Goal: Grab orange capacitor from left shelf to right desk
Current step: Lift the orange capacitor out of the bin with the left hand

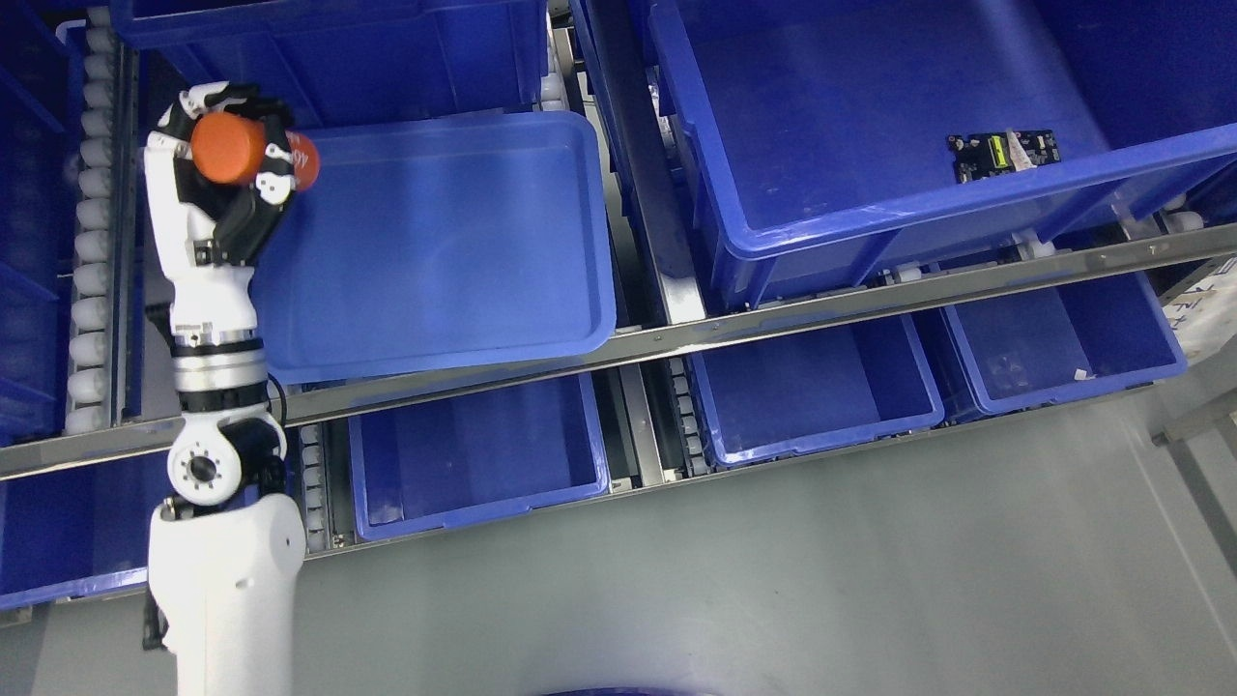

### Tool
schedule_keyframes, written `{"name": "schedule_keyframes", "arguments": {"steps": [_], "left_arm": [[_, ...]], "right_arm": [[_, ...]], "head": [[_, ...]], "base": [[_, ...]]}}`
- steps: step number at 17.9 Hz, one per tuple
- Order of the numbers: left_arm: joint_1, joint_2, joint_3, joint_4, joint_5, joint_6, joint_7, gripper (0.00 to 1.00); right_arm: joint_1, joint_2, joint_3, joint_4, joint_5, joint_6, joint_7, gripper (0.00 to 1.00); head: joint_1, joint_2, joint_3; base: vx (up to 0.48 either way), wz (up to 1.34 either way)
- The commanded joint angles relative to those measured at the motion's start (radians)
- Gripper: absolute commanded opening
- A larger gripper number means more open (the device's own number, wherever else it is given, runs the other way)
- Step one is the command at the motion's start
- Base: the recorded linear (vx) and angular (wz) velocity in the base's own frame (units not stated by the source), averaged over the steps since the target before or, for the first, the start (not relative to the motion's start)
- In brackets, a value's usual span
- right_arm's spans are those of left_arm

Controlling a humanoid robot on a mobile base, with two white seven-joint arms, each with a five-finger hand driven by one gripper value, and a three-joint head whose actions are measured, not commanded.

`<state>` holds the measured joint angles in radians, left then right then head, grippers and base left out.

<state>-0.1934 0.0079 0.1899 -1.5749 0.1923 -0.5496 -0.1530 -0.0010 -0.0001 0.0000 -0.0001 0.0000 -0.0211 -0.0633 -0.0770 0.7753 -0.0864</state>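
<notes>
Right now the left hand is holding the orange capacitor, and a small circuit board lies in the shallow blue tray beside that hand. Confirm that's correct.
Not quite. The left hand does hold the orange capacitor, but the circuit board lies in the large deep blue bin at upper right, not in the shallow blue tray. The head view shows this.

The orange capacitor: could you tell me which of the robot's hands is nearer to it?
Left. The left hand grips the orange capacitor itself; the right hand is out of view.

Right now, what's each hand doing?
Left hand: closed on the orange capacitor, beside the blue bin.
Right hand: not in view.
</notes>
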Motion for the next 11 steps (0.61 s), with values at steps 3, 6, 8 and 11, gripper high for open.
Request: {"name": "schedule_keyframes", "arguments": {"steps": [3,6,8,11], "left_arm": [[0.232,0.010,-0.112,-0.126,0.013,-0.168,0.001,0.07],[0.241,0.010,-0.116,-0.134,0.013,-0.168,0.003,0.07],[0.241,0.010,-0.119,-0.135,0.013,-0.167,0.003,0.07],[0.241,0.010,-0.118,-0.135,0.013,-0.156,0.006,0.07]], "right_arm": [[0.021,-0.017,-0.017,-0.017,0.003,0.000,0.000,1.00],[0.021,-0.017,-0.017,-0.017,0.003,0.000,0.000,1.00],[0.021,-0.017,-0.017,-0.017,0.003,0.000,0.000,1.00],[0.021,-0.017,-0.017,-0.017,0.003,0.000,0.000,1.00]], "head": [[0.0000,0.000,0.000],[0.0000,0.000,0.000],[0.0000,0.000,0.000],[0.0000,0.000,0.000]], "base": [[0.000,0.00],[0.000,0.00],[0.000,0.00],[-0.016,-0.02]]}}
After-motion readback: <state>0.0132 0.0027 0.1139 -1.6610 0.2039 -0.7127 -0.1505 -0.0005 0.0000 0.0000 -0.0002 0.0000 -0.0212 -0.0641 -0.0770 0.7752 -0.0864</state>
